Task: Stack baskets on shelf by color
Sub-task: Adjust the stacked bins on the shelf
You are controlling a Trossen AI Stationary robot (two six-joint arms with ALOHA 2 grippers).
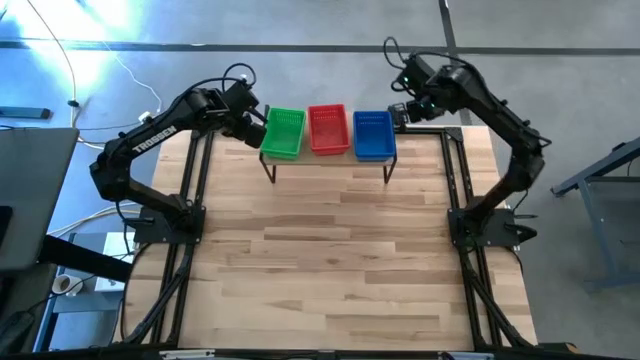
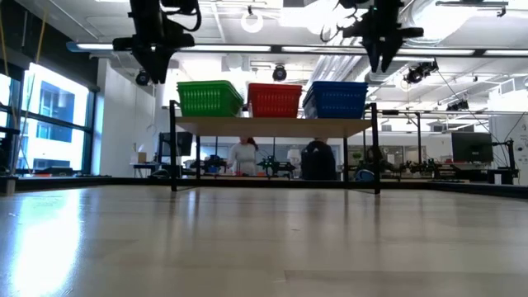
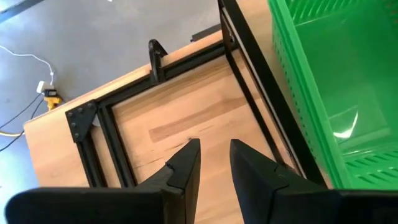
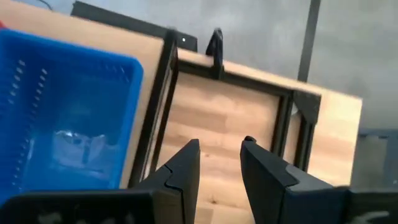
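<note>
Both grippers hang clear of the work — the left gripper point(image 3: 214, 163) just off the green stack's point(image 1: 283, 132) outer side, the right gripper point(image 4: 219, 163) just off the blue stack's point(image 1: 373, 134), each with its fingers a narrow gap apart and nothing between them. On the shelf point(image 2: 272, 126) sit the baskets in three piles, green, red point(image 1: 328, 129), blue, side by side; how many are nested in each I can't tell. No loose basket shows on the tabletop point(image 1: 340, 250), so the stacking looks finished or nearly so. Each arm reaches to the table's far edge, raised above shelf height — poised rather than working, I'd say.
</note>
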